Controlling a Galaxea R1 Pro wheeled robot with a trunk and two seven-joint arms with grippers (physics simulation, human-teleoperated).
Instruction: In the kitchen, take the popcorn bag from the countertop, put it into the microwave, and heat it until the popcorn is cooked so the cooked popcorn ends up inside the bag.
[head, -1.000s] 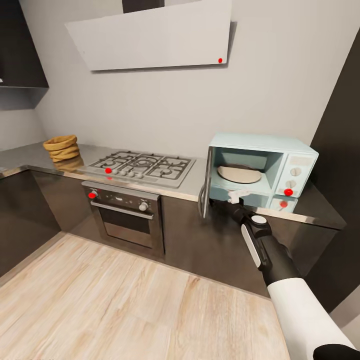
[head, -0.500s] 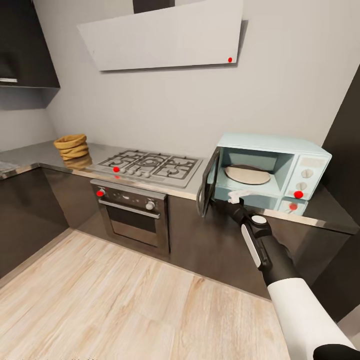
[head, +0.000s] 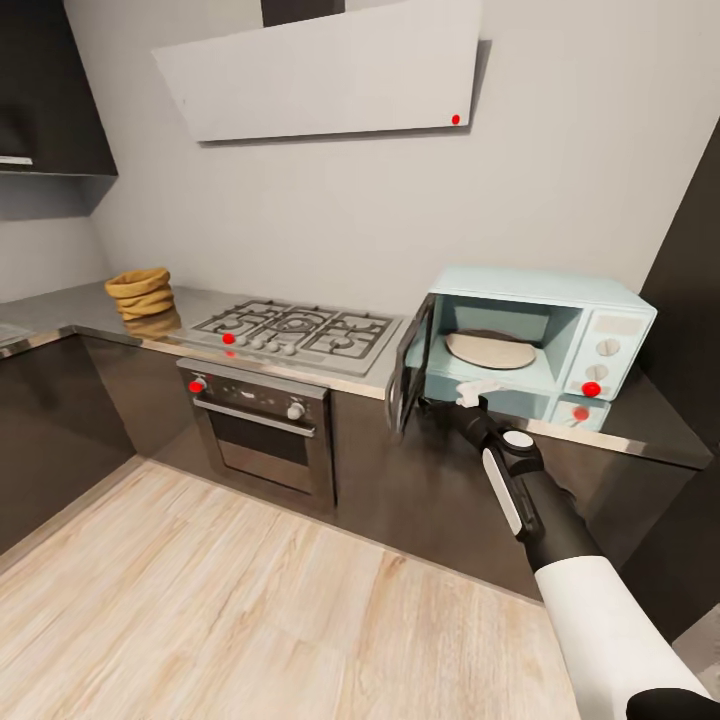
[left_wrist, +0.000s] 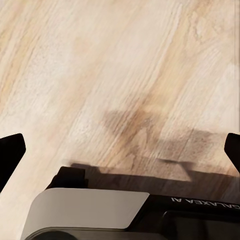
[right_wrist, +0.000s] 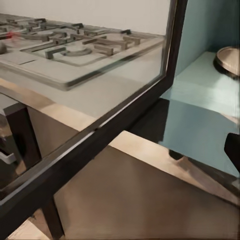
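Your right tool (head: 478, 392) sits at the open pale mint-blue microwave (head: 530, 340) on the grey metallic counter (head: 640, 420), beside its swung-out glass door (head: 408, 365); you cannot tell its grip. Your left tool (left_wrist: 120, 150) is spread wide above the pale wood floor (left_wrist: 100, 75). The golden-brown paper popcorn bag (head: 140, 292) rests on the counter's far end, past the gas hob (head: 295, 330).

popcorn bag (head: 141, 292) left on countertop (head: 80, 310) | hob (head: 297, 331) centre | microwave (head: 535, 335) right

The popcorn bag (head: 140, 292), far from the microwave (head: 530, 345) on the tabletop (head: 70, 315), is too small to show its contents. The right end effector (head: 478, 390) (pale, by the microwave's sill) hides its finger spacing.
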